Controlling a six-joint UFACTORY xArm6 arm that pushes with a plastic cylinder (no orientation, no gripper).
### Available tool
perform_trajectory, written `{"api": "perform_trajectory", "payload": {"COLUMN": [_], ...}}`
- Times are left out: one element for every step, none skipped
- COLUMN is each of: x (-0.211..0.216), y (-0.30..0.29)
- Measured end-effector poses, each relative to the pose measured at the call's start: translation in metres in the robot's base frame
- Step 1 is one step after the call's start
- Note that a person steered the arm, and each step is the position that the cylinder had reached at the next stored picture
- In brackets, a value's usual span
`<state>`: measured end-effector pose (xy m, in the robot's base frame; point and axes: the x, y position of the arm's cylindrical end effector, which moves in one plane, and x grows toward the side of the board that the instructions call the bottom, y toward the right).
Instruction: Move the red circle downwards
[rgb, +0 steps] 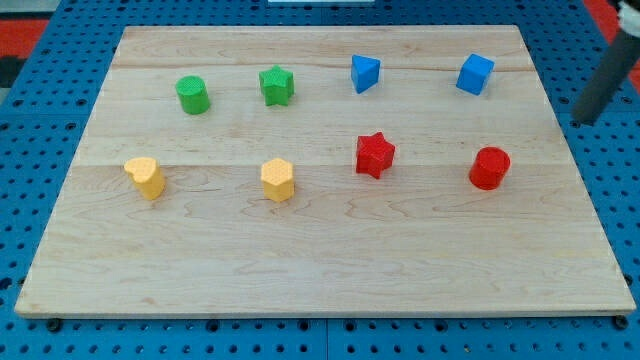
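The red circle (489, 167) stands on the wooden board (330, 260) at the view's right, mid height. My rod comes in from the view's upper right, and my tip (580, 121) sits just off the board's right edge, up and to the right of the red circle, apart from it.
A red star (375, 154) lies left of the red circle. A blue cube (475, 74) and a blue triangle (364, 73) sit above. A green star (277, 85) and green cylinder (193, 94) are upper left. A yellow hexagon (278, 179) and a yellow heart-like block (146, 177) are at the left.
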<state>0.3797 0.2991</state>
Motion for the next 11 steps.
{"api": "perform_trajectory", "payload": {"x": [0.000, 0.007, 0.026, 0.046, 0.042, 0.032, 0.045, 0.071, 0.106, 0.098, 0.076], "y": [-0.080, -0.134, -0.159, -0.143, -0.136, -0.127, -0.104, -0.083, -0.081, -0.080, -0.083]}}
